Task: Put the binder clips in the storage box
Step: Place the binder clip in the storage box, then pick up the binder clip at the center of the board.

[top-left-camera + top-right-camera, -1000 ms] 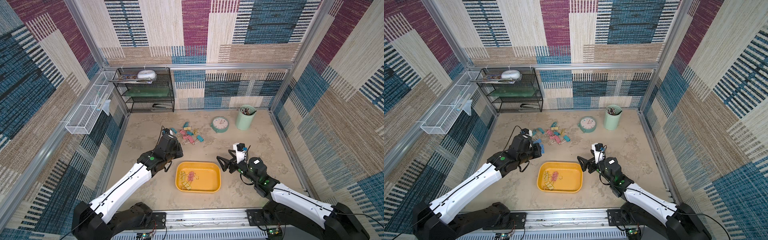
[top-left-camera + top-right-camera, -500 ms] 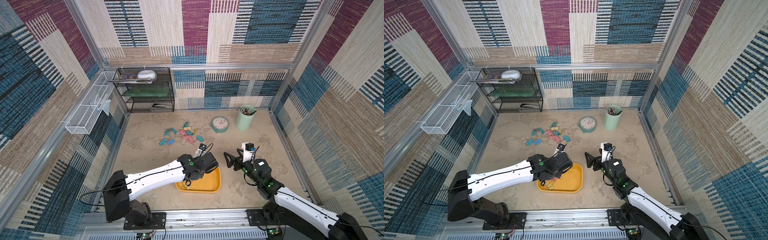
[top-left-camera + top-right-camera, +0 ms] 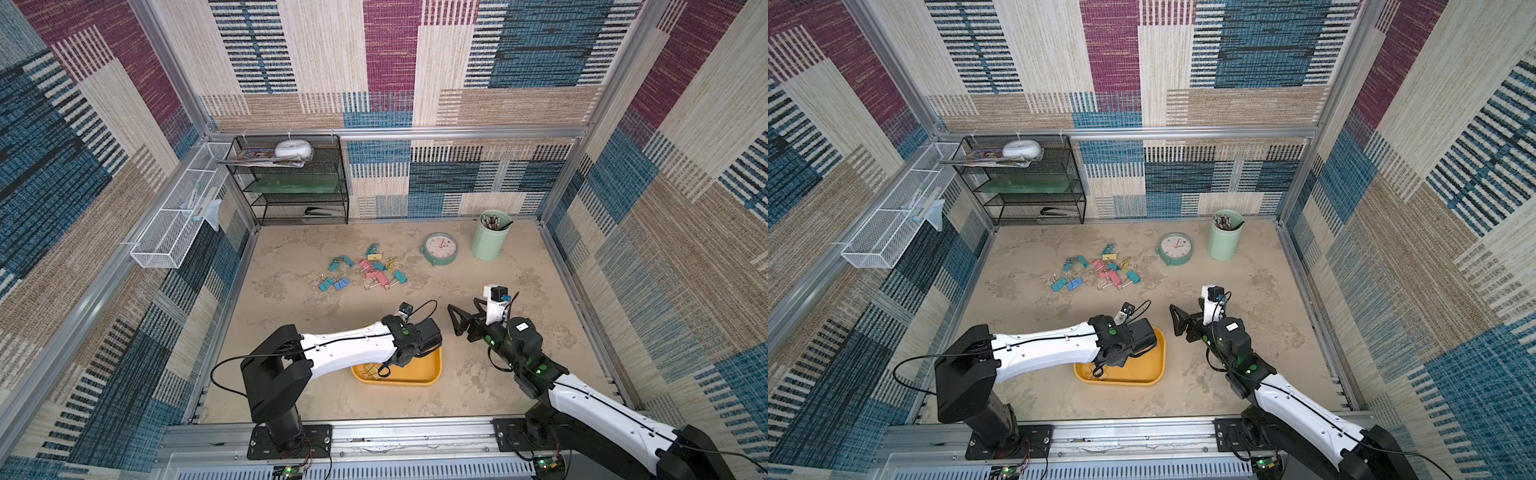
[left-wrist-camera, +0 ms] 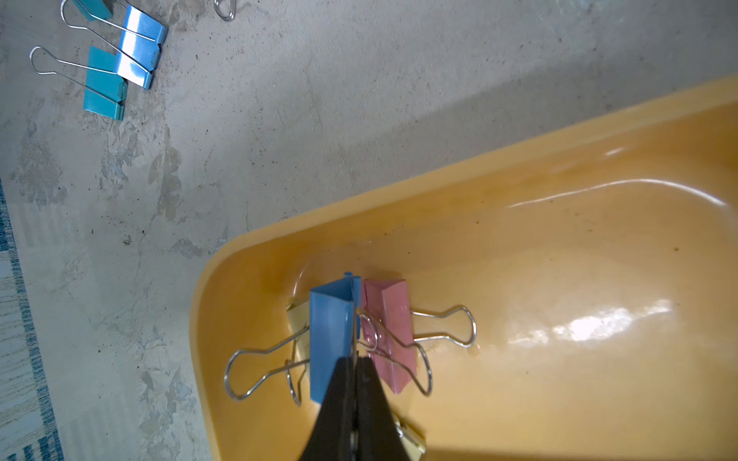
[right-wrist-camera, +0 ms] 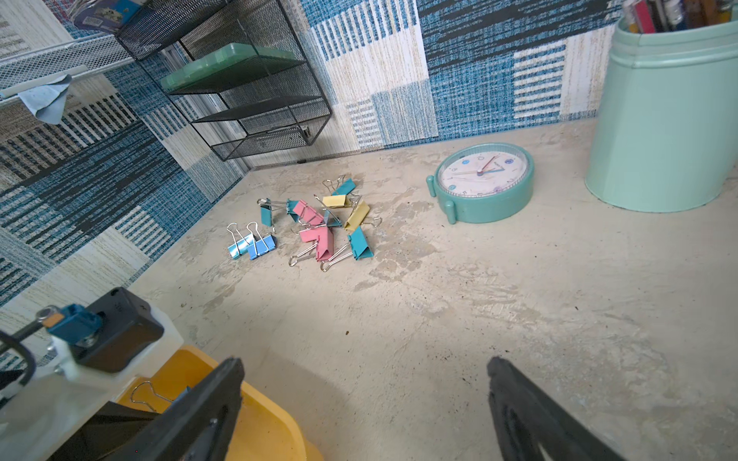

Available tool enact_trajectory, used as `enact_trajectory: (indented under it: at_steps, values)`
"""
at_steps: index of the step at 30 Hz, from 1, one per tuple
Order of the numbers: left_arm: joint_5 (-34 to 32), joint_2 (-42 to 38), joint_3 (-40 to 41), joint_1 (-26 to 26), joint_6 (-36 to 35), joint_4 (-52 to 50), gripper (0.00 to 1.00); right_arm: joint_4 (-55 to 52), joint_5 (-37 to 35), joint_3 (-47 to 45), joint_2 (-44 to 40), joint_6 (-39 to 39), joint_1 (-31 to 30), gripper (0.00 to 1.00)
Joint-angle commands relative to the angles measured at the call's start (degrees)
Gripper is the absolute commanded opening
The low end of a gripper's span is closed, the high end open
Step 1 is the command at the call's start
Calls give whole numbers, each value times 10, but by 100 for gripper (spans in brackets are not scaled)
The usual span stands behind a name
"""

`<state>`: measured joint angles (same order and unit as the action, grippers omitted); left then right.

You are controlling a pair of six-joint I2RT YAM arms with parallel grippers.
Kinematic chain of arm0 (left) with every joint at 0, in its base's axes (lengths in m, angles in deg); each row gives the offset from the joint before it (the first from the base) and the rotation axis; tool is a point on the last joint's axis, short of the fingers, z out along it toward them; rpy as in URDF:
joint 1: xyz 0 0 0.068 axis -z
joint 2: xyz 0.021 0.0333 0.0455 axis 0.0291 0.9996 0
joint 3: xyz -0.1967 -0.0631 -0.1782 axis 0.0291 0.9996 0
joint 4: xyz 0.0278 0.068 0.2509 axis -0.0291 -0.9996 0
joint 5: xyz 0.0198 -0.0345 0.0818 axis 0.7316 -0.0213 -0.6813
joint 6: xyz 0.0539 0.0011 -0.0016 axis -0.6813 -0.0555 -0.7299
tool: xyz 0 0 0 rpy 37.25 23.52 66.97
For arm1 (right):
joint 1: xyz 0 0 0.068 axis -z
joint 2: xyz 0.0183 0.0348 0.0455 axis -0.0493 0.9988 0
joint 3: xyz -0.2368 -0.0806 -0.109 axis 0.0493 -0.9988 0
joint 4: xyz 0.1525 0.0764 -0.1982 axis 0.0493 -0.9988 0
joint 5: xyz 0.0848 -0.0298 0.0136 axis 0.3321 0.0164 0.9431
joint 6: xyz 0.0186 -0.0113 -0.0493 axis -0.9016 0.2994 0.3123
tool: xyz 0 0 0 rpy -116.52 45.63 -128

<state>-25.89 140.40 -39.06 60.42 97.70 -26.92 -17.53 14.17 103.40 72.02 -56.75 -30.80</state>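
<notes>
Left fingers sit low over one corner of the shallow yellow-orange plastic storage box, tips at a blue folding binder clip with silvery wire handles. There's only a thin slit between them. Can't tell whether they're pinching the clip's edge or have let go. The blue clip stands on edge over a pink clip and a pale yellow clip lying in the box, so I read this as the drop step. Staying low makes sense, since a short fall won't bounce the clip over the shallow rim.

Right fingers are spread wide with nothing between them, hovering over the mottled beige surface just beside the box. Likely parked clear of the left arm, facing the pile for its own pick.

The rest of the binder clips are a loose cluster of pink, yellow, blue and teal, well apart from the box and near the round teal clock. Most of the job is left.

Risk: the wire handles overlap in the pile, so one pick may drag a neighbour along.
</notes>
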Motion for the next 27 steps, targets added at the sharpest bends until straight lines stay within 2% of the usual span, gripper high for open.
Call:
enact_trajectory:
  at_steps: [1, 5, 9, 14, 18, 20, 23, 25, 27]
  values:
    - [-19, -8, -13, -2, -4, 9, 24, 7, -1, -1, -3, -1, 1, 98]
    - [-31, -39, -40, -26, -43, 17, 28, 7, 0, -2, -7, 0, 1, 98]
    - [5, -93, -44, -93, -108, 59, 31, 9, 11, -3, -8, 2, 1, 98]
    - [164, -182, 15, -257, -166, 181, 34, 47, 99, -5, 3, 24, 1, 98]
    - [249, -214, 68, -406, -182, 272, 36, 58, 108, -6, 15, 19, 1, 98]
    - [307, -208, 94, -476, -185, 323, 36, 55, 104, -6, 15, 18, 1, 98]
    - [405, -178, 131, -574, -149, 414, 33, 53, 95, -7, 11, 17, 1, 98]
    - [437, -146, 147, -609, -128, 466, 34, 53, 93, -8, 9, 17, 1, 98]
    - [450, -112, 152, -623, -123, 505, 40, 52, 89, -8, 7, 18, 1, 98]
